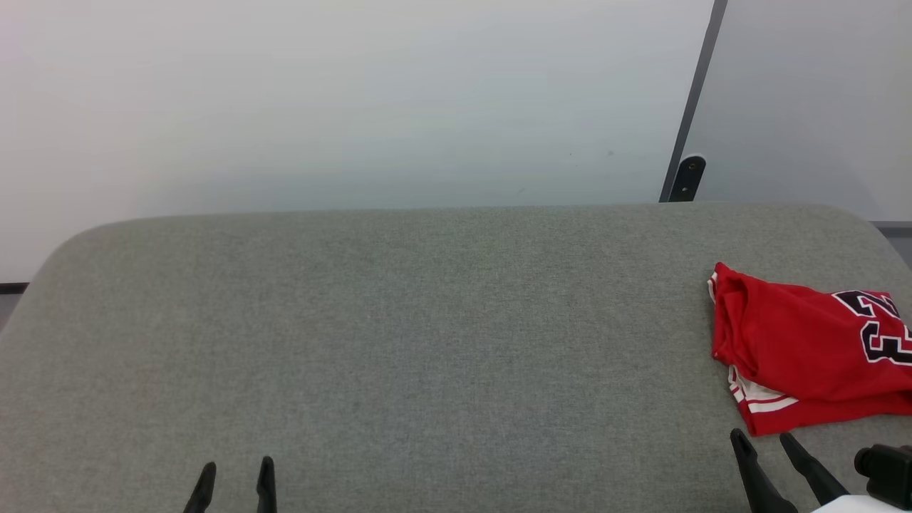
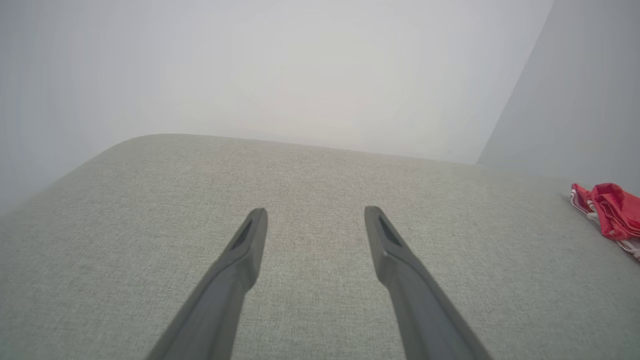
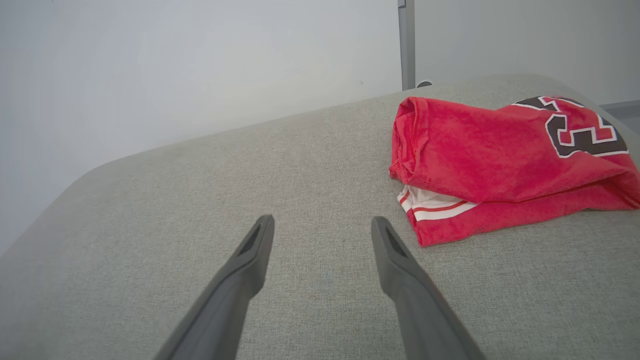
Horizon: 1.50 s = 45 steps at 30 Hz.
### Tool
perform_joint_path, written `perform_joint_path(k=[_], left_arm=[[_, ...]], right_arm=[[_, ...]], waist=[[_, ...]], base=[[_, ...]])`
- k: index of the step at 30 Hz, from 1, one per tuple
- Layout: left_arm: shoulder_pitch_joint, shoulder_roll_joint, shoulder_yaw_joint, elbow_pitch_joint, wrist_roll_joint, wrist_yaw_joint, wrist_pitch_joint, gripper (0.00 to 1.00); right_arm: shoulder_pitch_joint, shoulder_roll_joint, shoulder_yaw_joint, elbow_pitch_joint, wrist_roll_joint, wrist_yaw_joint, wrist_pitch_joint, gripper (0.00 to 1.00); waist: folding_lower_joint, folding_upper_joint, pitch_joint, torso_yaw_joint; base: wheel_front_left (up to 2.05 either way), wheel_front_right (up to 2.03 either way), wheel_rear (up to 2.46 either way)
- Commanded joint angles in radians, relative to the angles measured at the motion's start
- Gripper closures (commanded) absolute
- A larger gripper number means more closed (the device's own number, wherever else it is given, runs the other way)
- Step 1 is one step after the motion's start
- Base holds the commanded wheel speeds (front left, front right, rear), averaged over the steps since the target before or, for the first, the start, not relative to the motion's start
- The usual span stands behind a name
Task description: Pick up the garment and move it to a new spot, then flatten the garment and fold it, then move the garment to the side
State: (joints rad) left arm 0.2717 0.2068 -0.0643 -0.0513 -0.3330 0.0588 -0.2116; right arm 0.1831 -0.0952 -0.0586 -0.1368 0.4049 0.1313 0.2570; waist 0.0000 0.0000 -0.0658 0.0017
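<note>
I see the red thin-fabric sports jersey (image 1: 798, 349), with white striped trim and black white-outlined numbers, lying folded in a bundle at the far right of the grey fabric-covered surface (image 1: 427, 320). My right gripper (image 1: 761, 434) hangs just beside its near edge, fingers spread wide, holding nothing. My left gripper (image 1: 238, 464) is well apart from it, equally wide and empty.

Black white-outlined number (image 3: 575, 132) on the garment (image 3: 490, 150), only a 3 legible
</note>
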Motion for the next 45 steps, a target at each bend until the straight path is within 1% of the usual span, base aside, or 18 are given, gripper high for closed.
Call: perform_joint_path(k=[1,15,19,20,27,45], left_arm=[[-0.001,0.004,-0.002,-0.003,0.007,0.004,0.004,0.0],[-0.026,0.012,-0.009,0.004,0.009,0.011,-0.001,0.0],[-0.028,0.013,-0.014,0.01,0.005,0.006,-0.006,0.0],[-0.021,0.011,-0.015,0.01,0.0,0.007,-0.001,1.0],[-0.004,-0.017,-0.028,0.074,-0.011,0.006,0.002,1.0],[-0.094,-0.041,0.009,0.128,-0.318,-0.04,0.069,1.0]], right_arm=[[0.013,0.001,-0.004,-0.007,-0.001,-0.001,0.004,0.0],[0.019,0.011,-0.008,-0.025,-0.007,-0.001,0.014,0.0],[0.019,0.012,-0.009,-0.029,-0.006,-0.001,0.012,0.0],[0.011,0.009,-0.007,-0.023,-0.001,0.0,0.016,1.0],[0.019,0.019,-0.001,0.05,0.009,0.0,0.016,1.0],[-0.056,0.025,-0.015,0.127,0.289,0.0,-0.021,1.0]], waist=[[0.0,0.0,0.0,0.0],[0.0,0.0,0.003,0.002],[0.0,0.0,0.004,0.005],[0.0,0.0,0.004,0.005],[0.0,0.0,0.005,0.005],[0.0,0.0,0.014,0.004]], base=[[0.0,0.0,0.0],[0.0,0.0,0.0],[0.0,0.0,0.0],[0.0,0.0,0.0],[0.0,0.0,0.0],[0.0,0.0,0.0]])
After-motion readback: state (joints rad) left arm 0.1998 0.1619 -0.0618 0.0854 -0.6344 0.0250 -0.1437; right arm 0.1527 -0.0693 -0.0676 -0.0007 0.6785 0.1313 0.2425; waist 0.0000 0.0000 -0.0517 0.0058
